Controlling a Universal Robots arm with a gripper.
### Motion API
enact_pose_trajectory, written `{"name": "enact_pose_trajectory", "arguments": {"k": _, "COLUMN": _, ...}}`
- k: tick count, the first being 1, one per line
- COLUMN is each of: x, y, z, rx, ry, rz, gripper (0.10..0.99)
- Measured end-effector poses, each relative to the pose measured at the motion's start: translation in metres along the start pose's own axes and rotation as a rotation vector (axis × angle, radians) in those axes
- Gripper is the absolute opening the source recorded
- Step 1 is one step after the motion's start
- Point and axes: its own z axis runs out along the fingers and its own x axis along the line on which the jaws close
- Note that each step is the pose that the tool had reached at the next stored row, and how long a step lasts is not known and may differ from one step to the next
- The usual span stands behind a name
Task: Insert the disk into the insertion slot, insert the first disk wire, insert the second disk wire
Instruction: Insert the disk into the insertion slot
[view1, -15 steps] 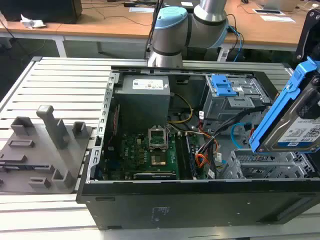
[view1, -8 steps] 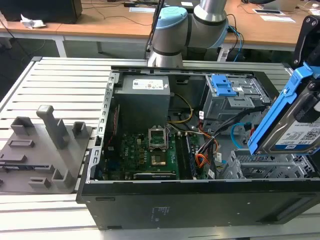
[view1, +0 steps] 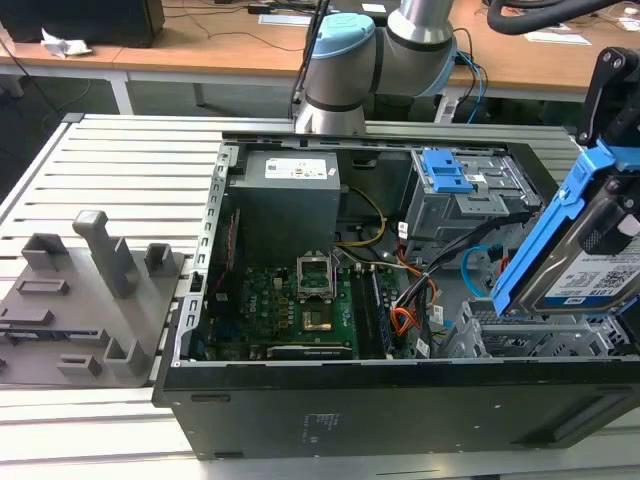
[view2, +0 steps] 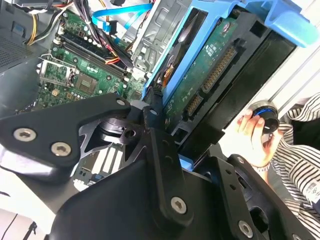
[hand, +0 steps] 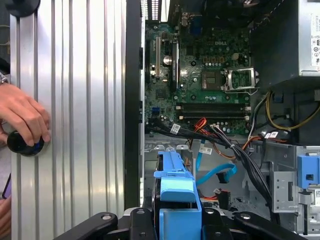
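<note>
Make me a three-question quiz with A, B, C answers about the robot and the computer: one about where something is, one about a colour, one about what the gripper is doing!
1. Where is the disk compared with the insertion slot?
A. fully inside it
B. tilted in the air above it
C. underneath it

2. What colour is the carrier frame around the disk?
A. red
B. blue
C. yellow

3. The jaws of the gripper are:
A. open and empty
B. shut on the disk
C. shut on a cable

Answers:
1 B, the exterior view shows it tilted over the slot.
2 B, the frame is bright blue.
3 B, the first wrist view shows the jaws clamping the frame from both sides.
</note>
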Motion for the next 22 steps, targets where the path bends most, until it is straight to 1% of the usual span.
{"name": "enact_pose_trajectory", "arguments": {"k": 5, "x": 0.0000, "y": -0.0002, "z": 0.0041, "rx": 0.000, "ry": 0.0000, "rz": 0.000, "gripper": 0.361}}
{"name": "enact_pose_trajectory", "arguments": {"k": 15, "x": 0.0000, "y": -0.0004, "z": 0.0098, "rx": 0.000, "ry": 0.0000, "rz": 0.000, "gripper": 0.361}}
{"name": "enact_pose_trajectory", "arguments": {"k": 22, "x": -0.0011, "y": -0.0011, "z": 0.0178, "rx": 0.000, "ry": -0.0002, "rz": 0.000, "gripper": 0.361}}
